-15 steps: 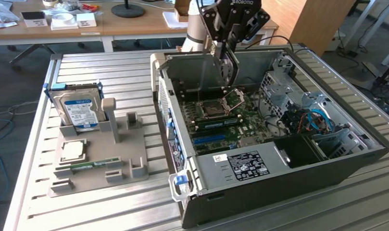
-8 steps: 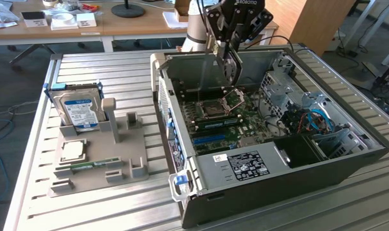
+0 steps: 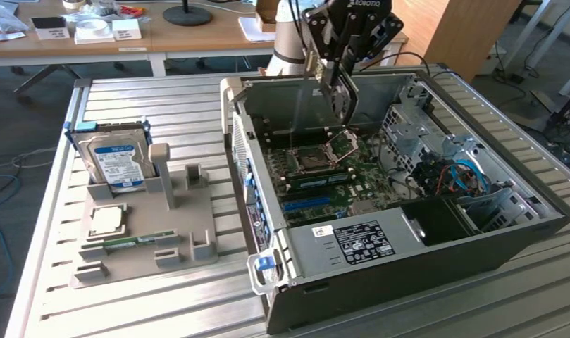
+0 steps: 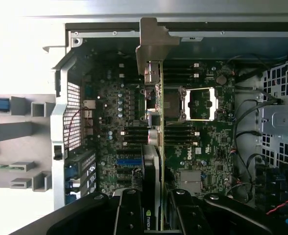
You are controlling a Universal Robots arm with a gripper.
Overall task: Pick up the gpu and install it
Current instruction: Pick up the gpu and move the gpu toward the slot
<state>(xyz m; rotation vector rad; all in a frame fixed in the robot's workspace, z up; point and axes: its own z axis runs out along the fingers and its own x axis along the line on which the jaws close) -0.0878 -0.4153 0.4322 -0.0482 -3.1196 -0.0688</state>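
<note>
Green, flat gpu (image 3: 342,97) card with a silver end bracket hangs edge-on, clamped between the black fingers of my gripper (image 3: 339,69). It sits over the open dark-grey computer case (image 3: 379,274), at twelve o'clock from the green motherboard (image 3: 360,176) in the exterior view. The grey plastic parts tray (image 3: 144,211) lies at nine o'clock.

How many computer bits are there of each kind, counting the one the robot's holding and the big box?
gpu, held in the pincer: 1
hard drive with blue-white label: 1
silver processor chip: 1
green memory stick: 1
open computer case: 1
Total: 5
</note>
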